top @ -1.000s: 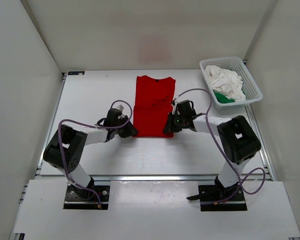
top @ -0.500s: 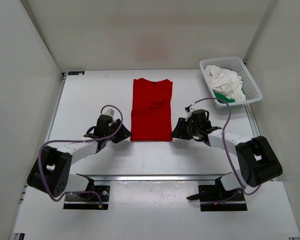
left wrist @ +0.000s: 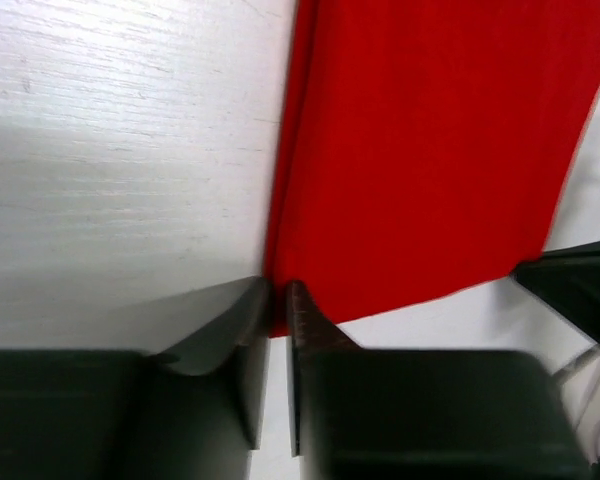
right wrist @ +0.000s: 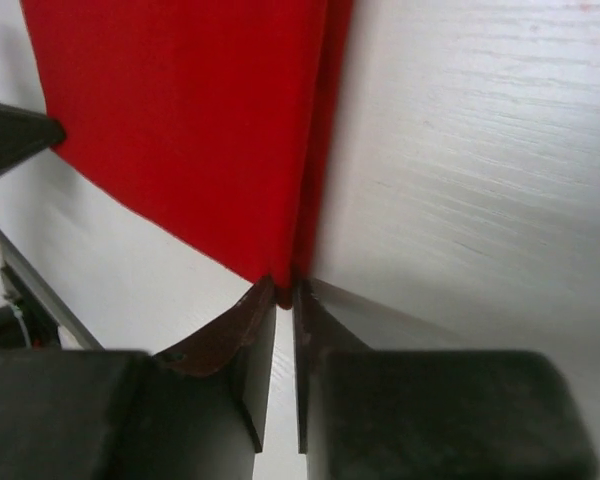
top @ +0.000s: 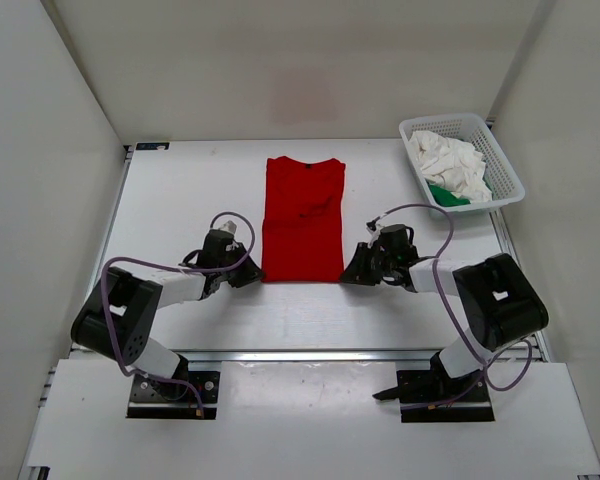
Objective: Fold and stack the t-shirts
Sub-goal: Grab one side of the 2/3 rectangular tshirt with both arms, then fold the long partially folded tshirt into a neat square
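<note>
Table (top: 180,200), flat white top, carried a bright red soft cloth t-shirt (top: 302,220) at its middle. The shirt was folded lengthwise into a narrow strip lying flat, collar end far, hem end toward the arm bases. Left gripper (top: 251,273) sat low at the near-left corner of the strip. In the left wrist view its fingers (left wrist: 230,320) were almost together, with a sliver of the red corner caught in the thin slit between them. Right gripper (top: 349,270) sat at the near-right corner in a mirrored pose. The right wrist view showed the same: fingers (right wrist: 230,335) nearly closed, pinching the red corner. A white plastic mesh basket (top: 508,172) stood at the far right of the table, well apart from the red shirt. It held a crumpled white cloth t-shirt (top: 448,160) over a green cloth t-shirt (top: 442,195). Only a small green patch showed, at the near side.
</note>
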